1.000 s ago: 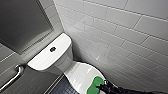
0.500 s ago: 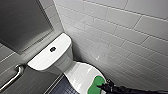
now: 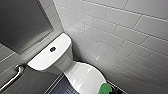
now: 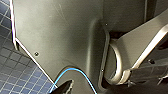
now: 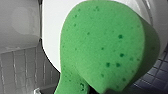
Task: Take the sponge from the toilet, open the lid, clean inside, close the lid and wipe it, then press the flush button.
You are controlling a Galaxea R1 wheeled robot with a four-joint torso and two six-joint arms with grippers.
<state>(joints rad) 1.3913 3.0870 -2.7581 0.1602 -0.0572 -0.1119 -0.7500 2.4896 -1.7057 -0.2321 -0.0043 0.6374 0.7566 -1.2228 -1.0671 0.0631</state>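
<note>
The sponge (image 5: 107, 50) lies close before the right claw, over the lid (image 3: 85, 75).

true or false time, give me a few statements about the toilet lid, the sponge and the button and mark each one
1. The lid is shut. True.
2. The sponge is blue. False: it is bright green.
3. The flush button sits in the middle of the tank top. True.
4. The sponge lies on the tank top beside the button. False: it is at the lid's front end, away from the tank.
5. A metal grab bar hangs on the wall beside the tank. True.
</note>
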